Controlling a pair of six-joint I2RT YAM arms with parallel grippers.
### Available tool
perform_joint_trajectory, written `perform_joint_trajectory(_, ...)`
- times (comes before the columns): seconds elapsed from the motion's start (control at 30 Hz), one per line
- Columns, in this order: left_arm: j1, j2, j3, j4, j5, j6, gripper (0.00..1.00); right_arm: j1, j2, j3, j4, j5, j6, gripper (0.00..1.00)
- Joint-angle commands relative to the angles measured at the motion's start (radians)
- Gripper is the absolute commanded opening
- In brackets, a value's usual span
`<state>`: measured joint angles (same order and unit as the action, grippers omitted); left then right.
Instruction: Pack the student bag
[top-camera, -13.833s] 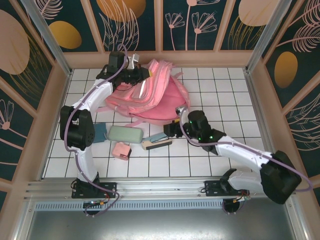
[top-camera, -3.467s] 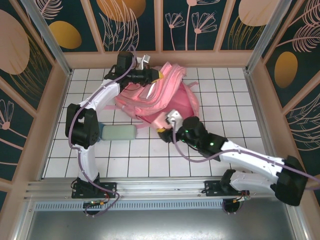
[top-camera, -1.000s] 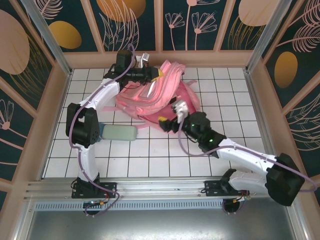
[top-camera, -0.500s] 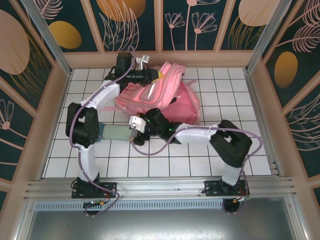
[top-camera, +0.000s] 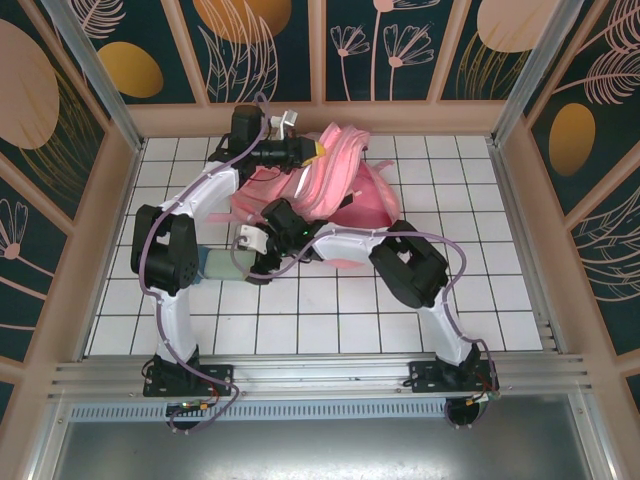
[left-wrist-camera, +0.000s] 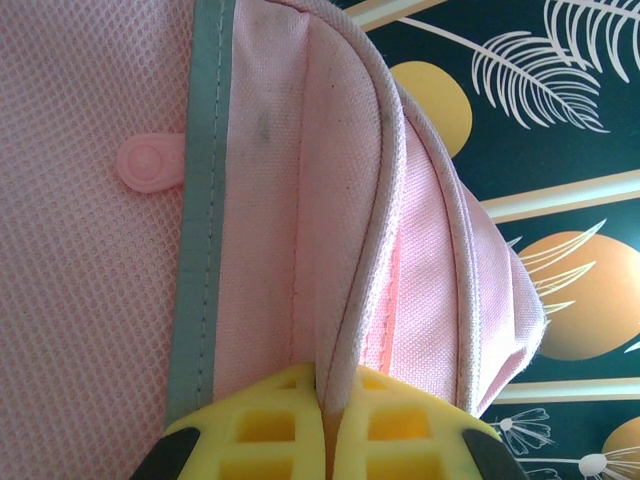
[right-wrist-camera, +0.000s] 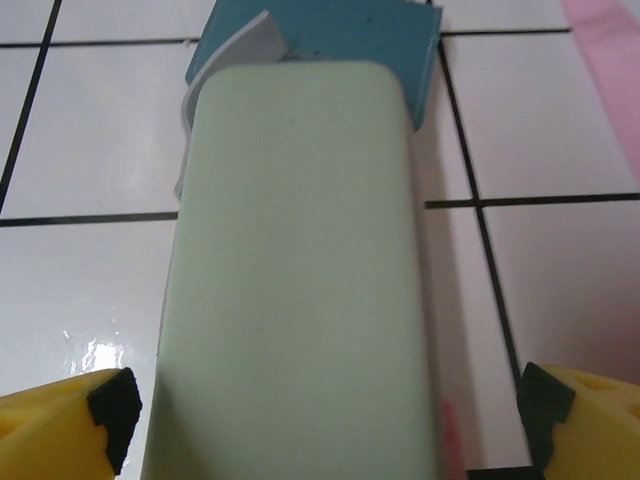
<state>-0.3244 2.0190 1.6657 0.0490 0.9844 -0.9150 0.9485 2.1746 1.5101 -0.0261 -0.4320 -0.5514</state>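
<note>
Pink fabric of the student bag is pinched in the left claw. Its yellow fingers are pressed together on a piped seam, and the bag's mesh panel lies to one side of them. This grip is the same as a second ago.

Right claw: a second ago it was at the bag's near edge. It has since swung across the desk and now sits low over the tiles with its fingers spread wide. A pale green case lies flat between the fingers, touching neither, and runs straight ahead of the claw. A teal item pokes out from under the case's far end. The bag lies behind and beside this claw, with a pink edge showing off to one side.
</note>
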Motion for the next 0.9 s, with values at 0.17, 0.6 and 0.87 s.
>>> perform_joint_trajectory(0.17, 0.027, -0.028, -0.016, 0.061, -0.01, -0.024, 0.0, 0.019, 0.065, 0.023, -0.013, 0.014, 0.029, 0.99)
perform_joint_trajectory(0.6, 0.028, -0.034, -0.022, 0.051, -0.015, -0.013, 0.0, 0.032, 0.021, -0.043, 0.088, 0.1, 0.082, 0.73)
perform_joint_trajectory(0.87, 0.027, -0.052, -0.001, 0.03, -0.007, 0.006, 0.0, 0.049, -0.222, -0.25, 0.175, 0.146, 0.158, 0.7)
